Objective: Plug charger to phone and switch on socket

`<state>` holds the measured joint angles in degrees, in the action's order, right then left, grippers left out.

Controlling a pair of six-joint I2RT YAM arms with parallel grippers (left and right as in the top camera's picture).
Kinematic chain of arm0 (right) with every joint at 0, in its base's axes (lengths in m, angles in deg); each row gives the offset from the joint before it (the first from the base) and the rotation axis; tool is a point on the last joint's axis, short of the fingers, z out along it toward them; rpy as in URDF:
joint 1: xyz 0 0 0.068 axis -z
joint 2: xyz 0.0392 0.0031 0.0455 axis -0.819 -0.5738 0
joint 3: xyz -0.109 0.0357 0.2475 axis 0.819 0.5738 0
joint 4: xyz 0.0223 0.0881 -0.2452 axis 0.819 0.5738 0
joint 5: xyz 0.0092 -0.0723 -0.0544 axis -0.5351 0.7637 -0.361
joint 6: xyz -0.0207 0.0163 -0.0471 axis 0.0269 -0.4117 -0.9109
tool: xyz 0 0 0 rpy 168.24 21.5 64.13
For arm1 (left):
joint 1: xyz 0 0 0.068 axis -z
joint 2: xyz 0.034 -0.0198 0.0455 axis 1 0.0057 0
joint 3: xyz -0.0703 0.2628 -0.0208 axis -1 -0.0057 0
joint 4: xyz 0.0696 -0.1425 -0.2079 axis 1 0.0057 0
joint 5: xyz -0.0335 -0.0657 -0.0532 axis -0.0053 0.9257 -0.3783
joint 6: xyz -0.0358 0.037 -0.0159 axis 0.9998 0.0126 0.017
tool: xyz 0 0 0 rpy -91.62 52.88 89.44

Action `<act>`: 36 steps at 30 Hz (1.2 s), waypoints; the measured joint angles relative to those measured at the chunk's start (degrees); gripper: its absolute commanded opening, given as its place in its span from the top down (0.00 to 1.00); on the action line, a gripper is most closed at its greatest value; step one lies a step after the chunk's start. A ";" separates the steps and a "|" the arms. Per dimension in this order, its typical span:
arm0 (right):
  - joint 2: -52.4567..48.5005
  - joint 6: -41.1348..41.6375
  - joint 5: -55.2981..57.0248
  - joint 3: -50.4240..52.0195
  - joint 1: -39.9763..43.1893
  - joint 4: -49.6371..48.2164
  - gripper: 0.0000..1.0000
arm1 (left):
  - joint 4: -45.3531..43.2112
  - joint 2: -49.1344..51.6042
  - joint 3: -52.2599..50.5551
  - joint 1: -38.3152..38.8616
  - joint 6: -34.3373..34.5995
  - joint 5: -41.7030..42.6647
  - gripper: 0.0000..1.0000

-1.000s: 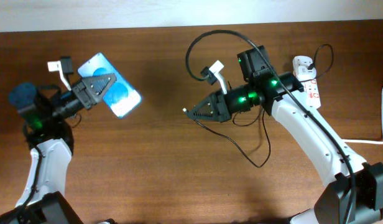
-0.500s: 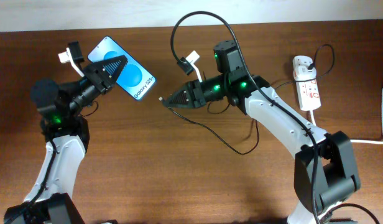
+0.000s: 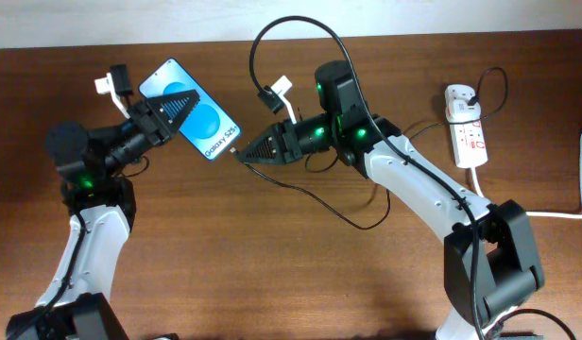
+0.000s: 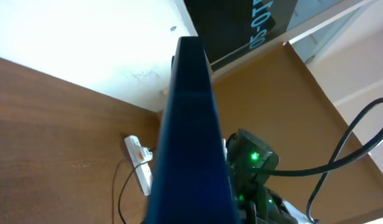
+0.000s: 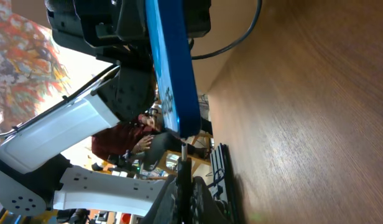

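- Black charger [image 3: 293, 19] cable is thin and floppy, so the right gripper [image 3: 251, 151] pinches it right behind its plug end, just at the phone [image 3: 204, 121] bottom edge.
- Phone's stiff, slick, probably breakable. The left gripper [image 3: 180, 99] is clamped across it, holding it in the air.

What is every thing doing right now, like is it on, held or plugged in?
phone: screen lit, held off the table by the left claw.
charger: plug tip right at the phone's bottom edge; can't tell if it's in.
socket: lying on the table, white adapter plugged in; switch too small to tell.
left claw: shut on phone.
right claw: shut on charger.
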<state>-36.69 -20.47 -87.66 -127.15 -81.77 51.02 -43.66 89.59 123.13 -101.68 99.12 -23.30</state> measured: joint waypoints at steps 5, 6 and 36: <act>0.00 0.09 0.02 0.00 0.00 -0.83 0.96 | -0.02 0.00 0.00 0.00 0.68 0.42 1.00; 0.00 0.09 0.04 0.00 0.00 -0.85 0.96 | -0.02 0.00 0.00 0.00 0.83 0.44 1.00; 0.00 0.15 0.17 0.00 -1.05 -3.45 0.96 | -0.11 0.00 0.00 -0.04 1.05 0.46 1.00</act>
<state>-36.69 -20.31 -87.48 -127.15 -82.82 47.56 -43.77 89.59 123.13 -101.73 100.17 -22.84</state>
